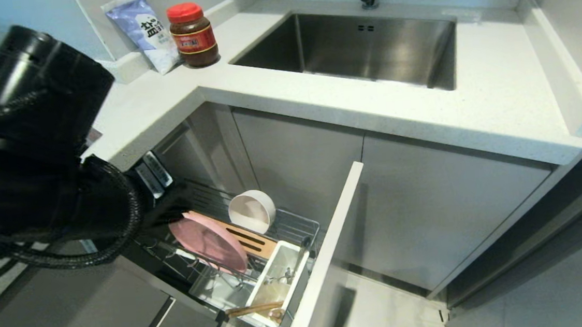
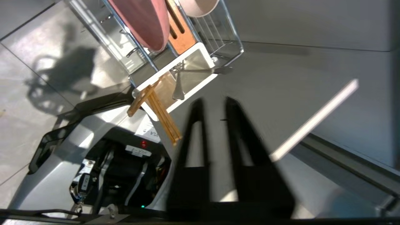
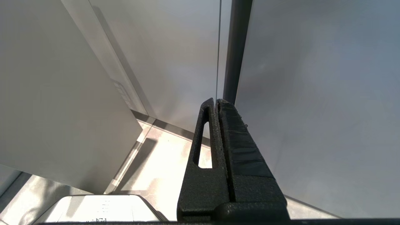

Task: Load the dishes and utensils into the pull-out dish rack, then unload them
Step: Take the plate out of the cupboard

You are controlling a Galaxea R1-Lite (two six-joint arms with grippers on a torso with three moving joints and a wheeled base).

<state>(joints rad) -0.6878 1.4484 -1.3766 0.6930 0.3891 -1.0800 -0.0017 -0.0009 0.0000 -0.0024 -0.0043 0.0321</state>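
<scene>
Head view: the rack [image 1: 296, 225] is pulled out below the bench [image 1: 499, 100], and it is loaded. The pink plate [image 1: 208, 241] stands on edge in the prongs, with the white bowl [image 1: 251, 211] behind it. The fork [image 1: 285, 275] and chopsticks [image 1: 254, 309] sit in the white caddy [image 1: 300, 282] at the front end. The left arm fills the left of the frame, above the plate end of the rack; its tool is hidden here. The right arm is not seen.

Left wrist view: the left tool [image 2: 214, 104] has its jaws a narrow gap apart and holds nothing. It points toward the caddy [image 2: 200, 50] and is well short of it. The chopsticks [image 2: 157, 114] lie well away from the tool's tip. Their long axis slants out over the caddy's rim, and the free ends overhang toward the robot's base. The fork [image 2: 179, 86] lies past them, inside the caddy. Judgement: unloading comes next, and the left tool would have to line up across the chopsticks' axis.

Right wrist view: the right tool [image 3: 216, 103] is closed and empty. It is parked facing cabinet fronts, with no dish in sight.
</scene>
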